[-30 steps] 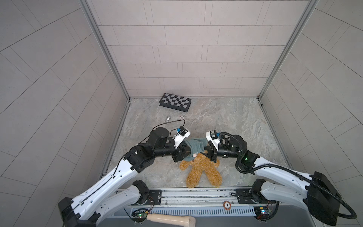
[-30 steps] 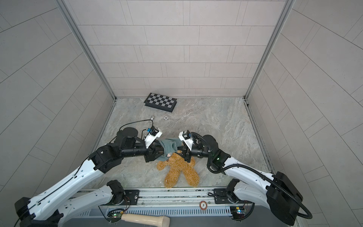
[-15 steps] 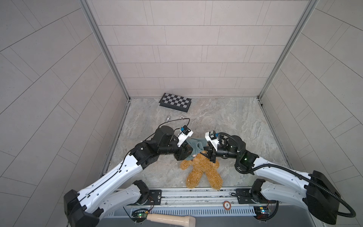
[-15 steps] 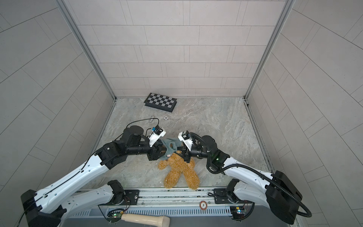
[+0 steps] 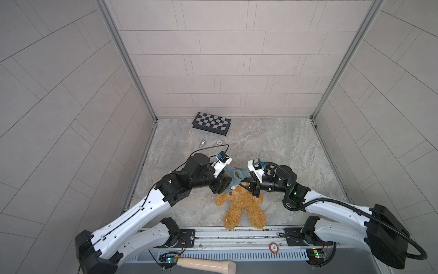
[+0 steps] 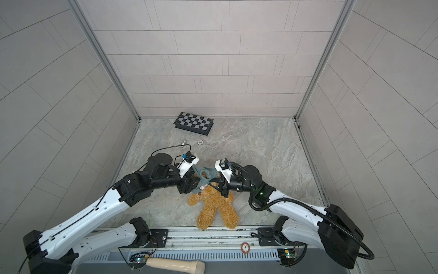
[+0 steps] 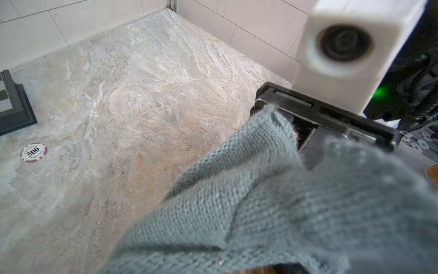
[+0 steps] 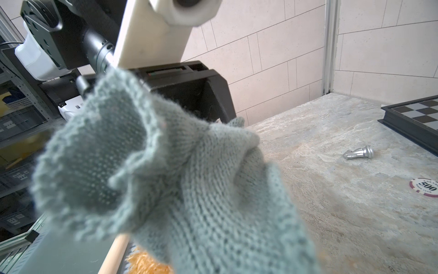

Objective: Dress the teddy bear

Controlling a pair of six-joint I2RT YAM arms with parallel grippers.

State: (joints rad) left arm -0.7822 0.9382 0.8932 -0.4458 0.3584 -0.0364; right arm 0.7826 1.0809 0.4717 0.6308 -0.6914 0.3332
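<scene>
The right gripper (image 5: 252, 187) was clamped on an edge of the grey-green knitted sweater (image 5: 235, 176). The left gripper (image 5: 221, 187) was buried in the same knit, its jaws hidden, so I could not tell their state. Below them the golden-brown shaggy teddy bear (image 5: 241, 206) lay near-centre on the marbled stone tabletop (image 5: 279, 147), legs reaching the near edge. Open stone spread right and far; the black folding chessboard (image 5: 211, 123) sat far left.

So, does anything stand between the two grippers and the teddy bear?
Only the grey-green knitted sweater, bunched over the teddy bear's head, between it and the left gripper and right gripper. Nothing else visible.
</scene>
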